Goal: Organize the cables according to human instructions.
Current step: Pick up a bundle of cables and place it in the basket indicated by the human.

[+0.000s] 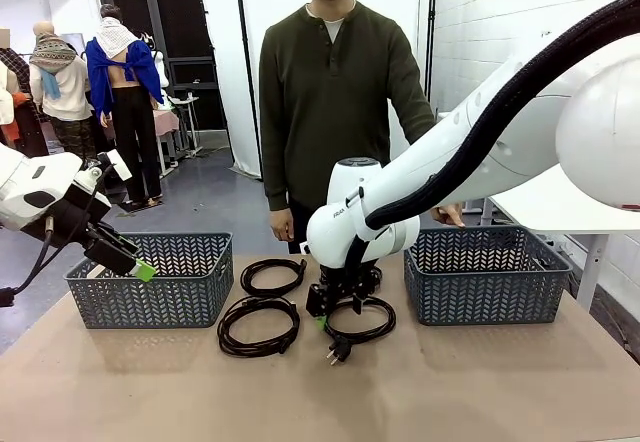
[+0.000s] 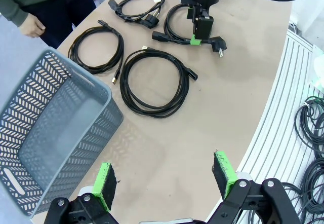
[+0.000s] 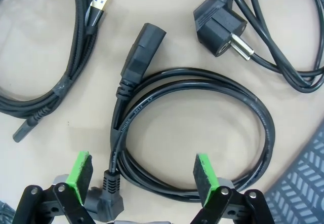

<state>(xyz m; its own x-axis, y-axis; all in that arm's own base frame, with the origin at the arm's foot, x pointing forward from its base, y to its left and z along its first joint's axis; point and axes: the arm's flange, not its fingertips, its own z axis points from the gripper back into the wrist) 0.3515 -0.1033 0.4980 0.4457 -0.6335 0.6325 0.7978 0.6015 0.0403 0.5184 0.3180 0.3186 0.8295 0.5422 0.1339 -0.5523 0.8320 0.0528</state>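
Four black coiled cables lie between two baskets. In the left wrist view they show as one thin coil point(image 2: 96, 46), a larger coil point(image 2: 154, 82), a far one point(image 2: 136, 3) and a power cable point(image 2: 177, 29) under my right gripper point(image 2: 200, 26). My right gripper point(image 1: 335, 307) hangs open just above that power cable point(image 1: 362, 327). In the right wrist view its coil point(image 3: 212, 133) has its left strands between the open fingers of my right gripper point(image 3: 142, 171). My left gripper point(image 1: 135, 262) hovers open and empty at the left basket, and its left wrist view shows it point(image 2: 164, 181) over bare table.
A grey lattice basket point(image 1: 150, 282) stands at the left, another point(image 1: 485, 277) at the right. The person stands at the far side, hands point(image 1: 283, 224) low by the table edge. A second plug point(image 3: 223, 31) and a gold-tipped cable end point(image 3: 99, 3) lie near my right gripper.
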